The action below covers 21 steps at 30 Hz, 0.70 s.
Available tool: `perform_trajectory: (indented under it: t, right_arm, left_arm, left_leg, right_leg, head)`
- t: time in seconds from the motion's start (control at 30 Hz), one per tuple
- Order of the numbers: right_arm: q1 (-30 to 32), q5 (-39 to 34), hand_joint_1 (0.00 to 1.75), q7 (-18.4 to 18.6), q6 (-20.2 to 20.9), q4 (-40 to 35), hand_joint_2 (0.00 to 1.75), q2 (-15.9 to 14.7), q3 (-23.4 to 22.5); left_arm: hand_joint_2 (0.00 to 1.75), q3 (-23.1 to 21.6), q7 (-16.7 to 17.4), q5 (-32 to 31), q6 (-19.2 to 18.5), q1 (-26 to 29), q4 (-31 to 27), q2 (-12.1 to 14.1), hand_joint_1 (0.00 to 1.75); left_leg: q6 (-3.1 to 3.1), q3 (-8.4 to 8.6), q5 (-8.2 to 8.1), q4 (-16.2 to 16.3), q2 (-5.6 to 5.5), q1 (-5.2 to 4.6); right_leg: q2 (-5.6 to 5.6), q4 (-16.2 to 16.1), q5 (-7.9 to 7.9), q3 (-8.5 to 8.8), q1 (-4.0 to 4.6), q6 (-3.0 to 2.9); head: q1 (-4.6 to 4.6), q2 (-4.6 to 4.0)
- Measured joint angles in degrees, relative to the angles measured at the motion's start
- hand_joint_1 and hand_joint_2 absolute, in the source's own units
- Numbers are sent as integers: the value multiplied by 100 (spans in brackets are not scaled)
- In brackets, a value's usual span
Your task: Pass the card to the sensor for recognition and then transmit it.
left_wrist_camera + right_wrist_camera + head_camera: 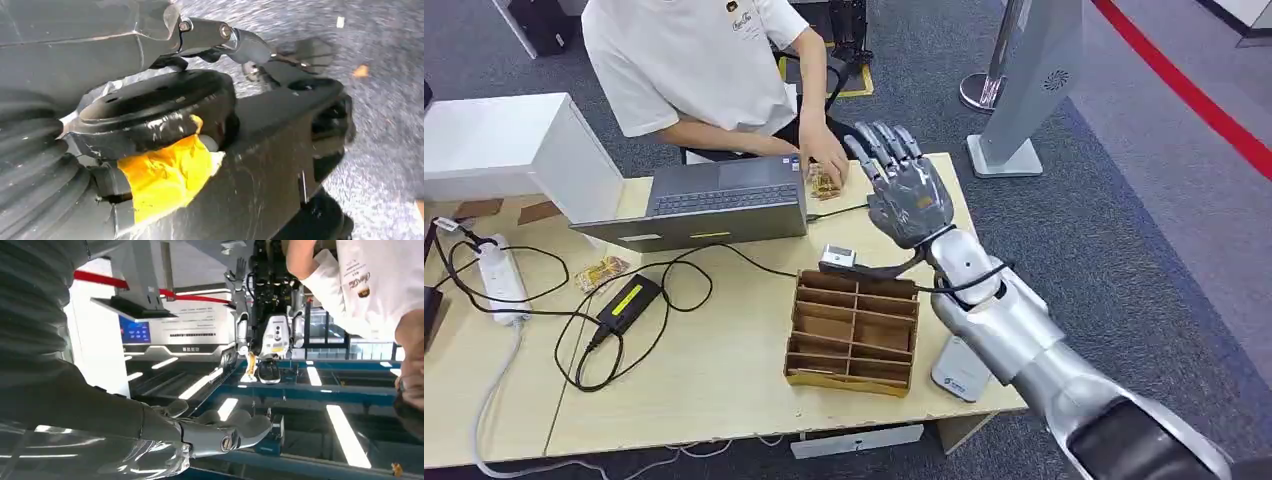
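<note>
While the right hand (907,190) is raised with its palm turned away above the far right part of the bench (724,400), beyond the cardboard divider box (854,330), its fingers are spread and extended and nothing can be seen in its grasp; the right wrist view likewise shows the thumb and fingers bare. The left hand's state cannot be told: the left wrist view gives blurred dark parts and carpet. No card can be picked out with certainty. A seated person's hand (826,160) rests on small tan items (826,183) at the bench's far edge, behind the divider box and beside the laptop (724,205); whether a card is among them cannot be told. A small grey device (836,258), seen by the box's far rim, is the right wrist camera on its bracket. By this reading the task stands at its opening: the card must be received, presented to the sensor, then handed on.

The bench is pale wood. Left of the box lie a black power adapter (629,300) with looped cables and a white power strip (499,275); a white device (959,368) stands to its right. The floor is grey carpet with a red barrier belt strung above it.
</note>
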Motion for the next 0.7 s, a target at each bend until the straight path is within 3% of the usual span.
perform_trajectory:
  t: [0.2,0.4,0.63,0.7]
  right_arm:
    - [1647,109,0,-123,-112,-2150,175,-882,-296]
    - [3614,498,0,-221,-783,-3979,175,-1669,-676]
    - [3867,565,0,-243,-882,-4215,175,-1758,-746]
    - [4276,636,0,-289,-970,-4534,175,-1874,-835]
  left_arm:
    - [175,249,107,218,-46,9,0,37,0]
    - [175,542,107,422,55,10,0,39,0]
    - [175,590,107,446,70,11,0,39,0]
    - [175,658,107,459,96,10,0,39,0]
  left_leg:
    - [15,2,-24,0,-12,0]
    - [17,6,-52,0,-9,0]
    - [19,6,-54,-1,-9,0]
    - [14,7,-60,-1,-2,0]
  right_leg:
    - [-14,-11,-19,10,1,13]
    - [-15,-14,-41,19,0,21]
    - [-15,-14,-44,21,0,22]
    - [-5,-13,-44,20,0,20]
  head:
    - [-2,2]
    - [-4,0]
    - [-2,0]
    - [-4,2]
